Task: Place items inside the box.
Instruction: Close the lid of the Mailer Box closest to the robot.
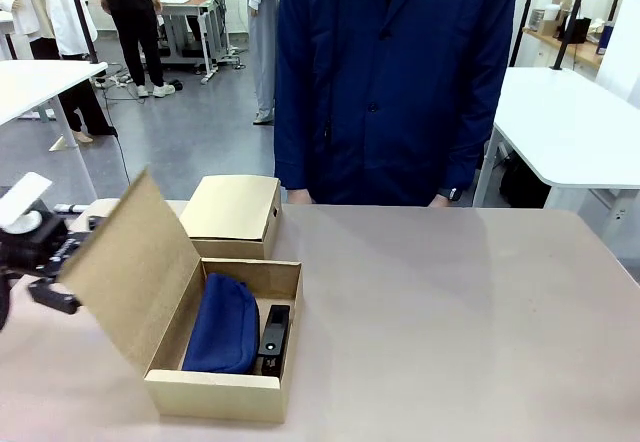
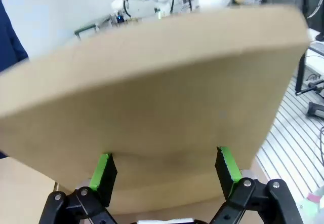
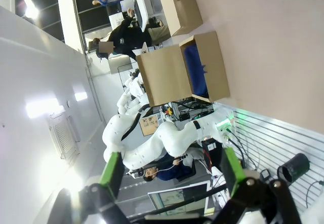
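Table (image 1: 470, 312): we record a plain beige top. Directly on it we list two cardboard boxes. Open box (image 1: 225, 394), near left, lid (image 1: 135, 262) tilted up toward the left. Closed box (image 1: 233, 214), just behind it, toward the far edge. We note the two boxes stand close together, contact unclear.
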